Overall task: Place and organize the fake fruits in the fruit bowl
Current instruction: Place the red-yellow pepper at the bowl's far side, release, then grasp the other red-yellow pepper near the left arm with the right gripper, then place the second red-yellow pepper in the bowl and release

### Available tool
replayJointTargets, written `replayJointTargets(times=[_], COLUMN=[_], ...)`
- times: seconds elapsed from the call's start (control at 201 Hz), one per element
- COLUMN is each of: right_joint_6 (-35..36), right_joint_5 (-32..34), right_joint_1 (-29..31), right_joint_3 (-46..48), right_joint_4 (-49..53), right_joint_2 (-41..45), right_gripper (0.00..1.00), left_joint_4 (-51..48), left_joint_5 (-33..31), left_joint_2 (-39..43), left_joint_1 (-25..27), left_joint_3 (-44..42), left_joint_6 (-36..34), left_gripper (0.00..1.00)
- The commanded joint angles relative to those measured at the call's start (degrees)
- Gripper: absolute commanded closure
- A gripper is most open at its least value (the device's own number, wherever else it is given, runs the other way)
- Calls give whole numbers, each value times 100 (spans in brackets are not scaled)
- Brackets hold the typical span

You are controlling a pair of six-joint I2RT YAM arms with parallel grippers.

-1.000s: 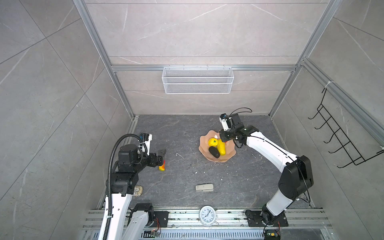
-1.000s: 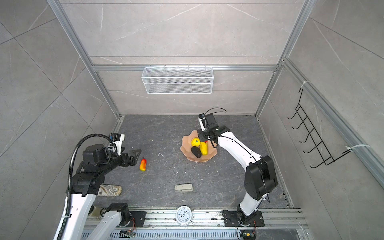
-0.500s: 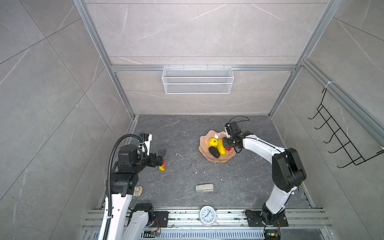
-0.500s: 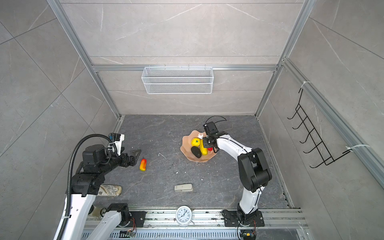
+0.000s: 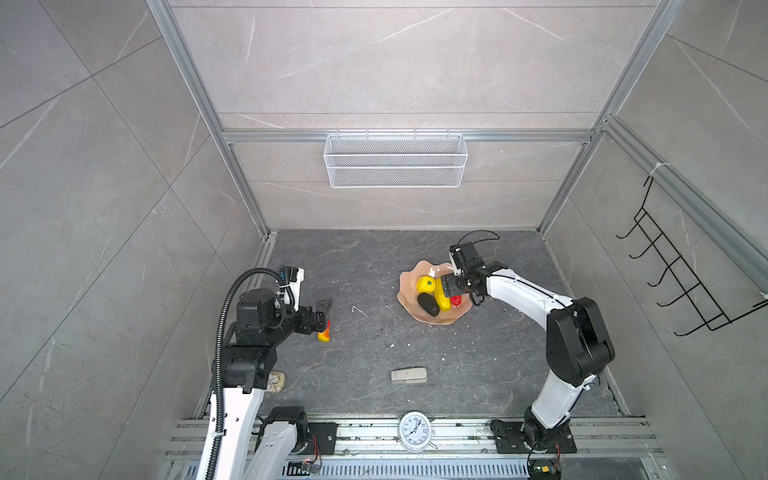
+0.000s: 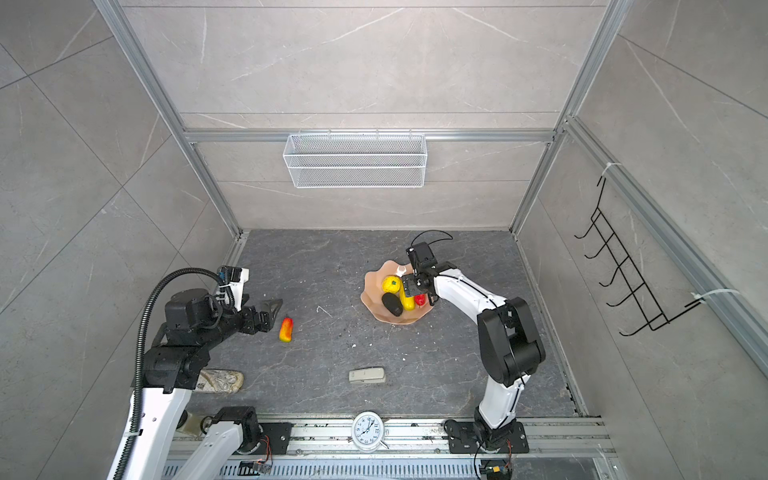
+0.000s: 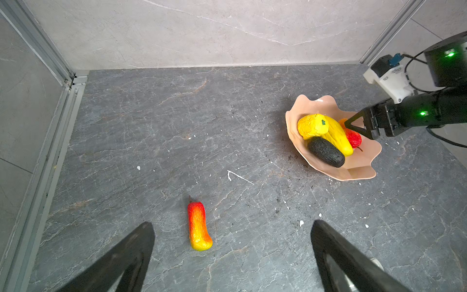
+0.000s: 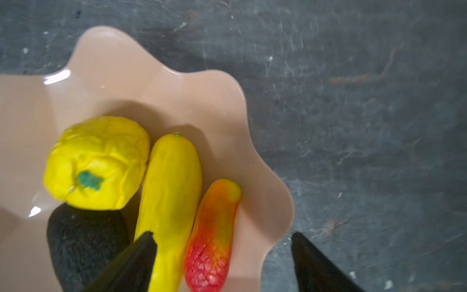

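fruit bowl (image 8: 151,88) is cut off, blackish oval (image 8: 80,240) half hidden behind right hand (image 8: 222,235), spread apart; left hand (image 7: 231,223) likewise.

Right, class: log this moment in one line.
left gripper: open by loose mango | right gripper: open over fruit bowl | inside: round yellow, long yellow, black oval, second mango | pending: loose mango

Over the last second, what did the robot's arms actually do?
The right gripper came down over the fruit bowl and opened, letting go of a red-orange mango beside the long yellow fruit. The left gripper, open, and the other mango on the table stayed put.
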State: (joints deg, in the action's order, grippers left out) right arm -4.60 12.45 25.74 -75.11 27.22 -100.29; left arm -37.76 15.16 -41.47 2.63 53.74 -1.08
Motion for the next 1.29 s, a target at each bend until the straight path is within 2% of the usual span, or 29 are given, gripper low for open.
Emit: replayJointTargets(times=[0.0,0.105,0.244,0.448,0.673,1.006,1.285], right_joint_6=[588,264,-648,-1981,-2860,-3073,-3127], right_joint_5=[62,-241,-743,-846,-641,-46,-251], right_joint_1=[710,1343,1896,2571,3091,3671,3864], right_joint_3=[-349,-570,-960,-1551,-2200,-3520,-4358], right_joint_4=[196,117,-305,-874,-1330,-808,-657], right_joint_2=[468,306,-177,-1195,-2396,-3642,-4411], right_gripper=[3,0,0,0,0,0,2], left_joint_4=[58,33,47,51,41,47,49], left_joint_5=[59,32,15,36,88,92,127], left_joint_2=[-11,-6,29,81,98,165,201], left_joint_1=[27,25,22,27,26,27,27], left_joint_3=[57,65,58,49,66,58,57], left_joint_6=[-147,-158,-157,-146,-152,-158,-155], left_gripper=[0,0,0,0,0,0,0])
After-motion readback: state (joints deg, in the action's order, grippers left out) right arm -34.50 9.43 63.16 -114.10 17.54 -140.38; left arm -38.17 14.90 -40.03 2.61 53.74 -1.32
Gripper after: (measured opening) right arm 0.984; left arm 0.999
